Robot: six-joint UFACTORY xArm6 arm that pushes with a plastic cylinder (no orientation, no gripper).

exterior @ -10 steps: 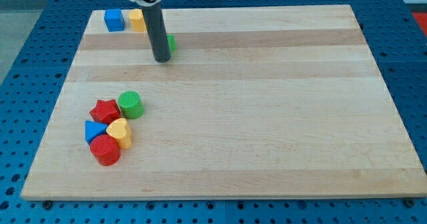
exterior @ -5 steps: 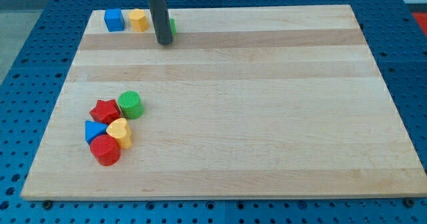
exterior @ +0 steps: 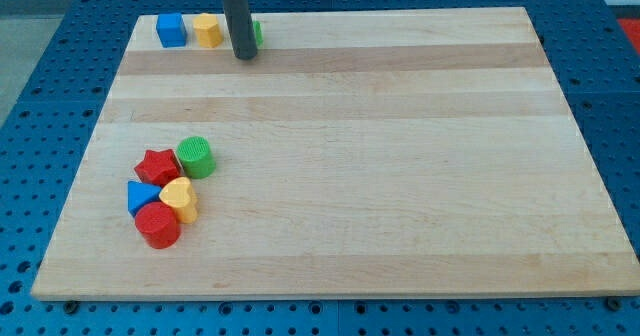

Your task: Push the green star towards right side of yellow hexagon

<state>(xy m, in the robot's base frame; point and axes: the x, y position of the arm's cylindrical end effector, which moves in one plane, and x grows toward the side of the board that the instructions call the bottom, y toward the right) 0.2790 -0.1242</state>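
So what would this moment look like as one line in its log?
tip: touching green star, mostly hidden | yellow hexagon: left of star | blue cube: leftmost | phase: pushing

Board: pale wooden table top (exterior: 400,156) of lengthwise planks, spreading mostly to the view's right of and below the rod.
Surround: blue perforated metal surface (exterior: 30,106) on every side of the board, holes in a regular grid.
Light: even and soft, with only faint shadows.
Beyond: a dark strip at the view's top, unclear.
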